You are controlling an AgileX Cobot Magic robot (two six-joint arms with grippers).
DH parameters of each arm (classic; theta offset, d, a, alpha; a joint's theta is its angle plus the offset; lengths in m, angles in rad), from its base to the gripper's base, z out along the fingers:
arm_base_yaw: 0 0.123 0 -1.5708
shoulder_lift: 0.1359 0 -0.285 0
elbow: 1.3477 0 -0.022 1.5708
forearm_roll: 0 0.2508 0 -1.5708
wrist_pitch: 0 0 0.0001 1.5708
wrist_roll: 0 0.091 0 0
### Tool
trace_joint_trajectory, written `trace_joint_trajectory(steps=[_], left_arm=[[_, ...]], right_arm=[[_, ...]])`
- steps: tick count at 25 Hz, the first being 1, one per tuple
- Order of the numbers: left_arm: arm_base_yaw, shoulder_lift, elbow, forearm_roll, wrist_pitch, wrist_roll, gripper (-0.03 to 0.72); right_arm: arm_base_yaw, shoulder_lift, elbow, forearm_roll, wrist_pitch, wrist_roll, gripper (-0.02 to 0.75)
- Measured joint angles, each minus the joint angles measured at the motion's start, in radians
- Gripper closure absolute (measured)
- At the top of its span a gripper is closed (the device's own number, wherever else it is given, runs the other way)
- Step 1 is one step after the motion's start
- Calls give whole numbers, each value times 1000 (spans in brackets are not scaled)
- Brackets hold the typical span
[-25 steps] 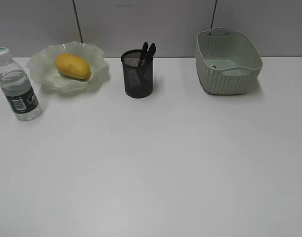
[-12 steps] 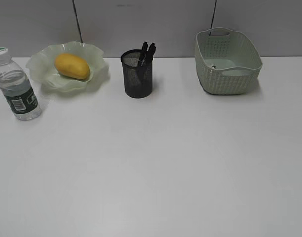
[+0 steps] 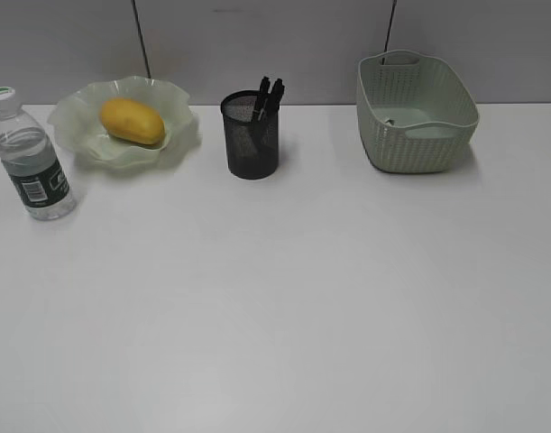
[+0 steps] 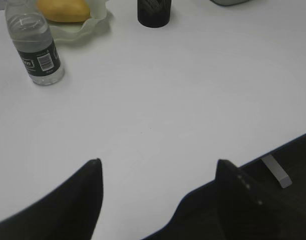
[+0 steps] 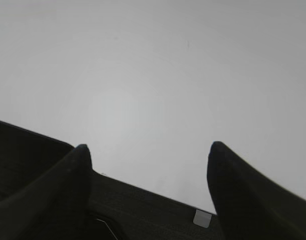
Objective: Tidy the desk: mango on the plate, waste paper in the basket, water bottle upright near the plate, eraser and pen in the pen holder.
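Observation:
A yellow mango (image 3: 132,121) lies on the pale green ruffled plate (image 3: 171,135) at the back left. Left of the plate the water bottle (image 3: 29,155) stands upright, white cap on top. The black mesh pen holder (image 3: 251,135) holds dark pens (image 3: 268,95); the eraser is hidden from view. The green basket (image 3: 415,113) sits at the back right with a small scrap of waste paper (image 3: 390,122) barely showing inside. My left gripper (image 4: 158,162) hangs open over the desk's front edge, nothing between its fingers. My right gripper (image 5: 148,146) is open and empty too. Neither arm shows in the exterior view.
The white desk (image 3: 284,298) spreads wide in front of the objects. A grey wall runs behind them. Both wrist views show the desk's near edge (image 5: 142,185) and dark floor below.

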Motion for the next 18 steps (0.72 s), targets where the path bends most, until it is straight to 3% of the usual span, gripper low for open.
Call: trace_joint_trajectory(steps=[4, 8, 13, 18], left_arm=[[47, 0, 0, -1, 0, 0, 159], [163, 0, 0, -1, 0, 0, 159], [331, -15, 0, -1, 0, 0, 159], [452, -72, 0, -1, -1, 0, 159]], right_arm=[[0, 0, 0, 1, 0, 0, 172], [-20, 0, 0, 1, 0, -1, 172], [-123, -45, 0, 2, 0, -1, 172], [-210, -173, 0, 2, 0, -1, 172]])
